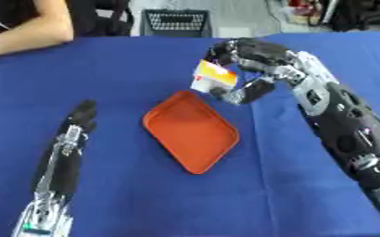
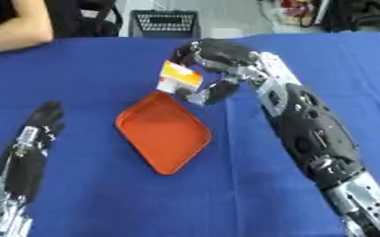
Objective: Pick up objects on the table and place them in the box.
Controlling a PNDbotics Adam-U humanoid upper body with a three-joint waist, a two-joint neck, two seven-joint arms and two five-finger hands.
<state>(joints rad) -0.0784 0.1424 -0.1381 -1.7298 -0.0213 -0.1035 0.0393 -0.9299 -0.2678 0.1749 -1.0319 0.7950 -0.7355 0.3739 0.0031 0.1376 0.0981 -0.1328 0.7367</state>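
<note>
While the right hand [image 1: 254, 62] curls its fingers and thumb round a small white packet [image 1: 212, 77] with a yellow and orange top, it holds that packet in the air just beyond the far corner of the orange tray [image 1: 192, 132]. Nothing lies in the tray, which sits askew on the blue table [image 1: 128, 65]. Left of the tray, the left hand [image 1: 81, 115] hovers with straight, relaxed fingers pointing far, holding nothing.

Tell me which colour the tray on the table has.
The tray is orange, clearest in the left eye view.
</note>
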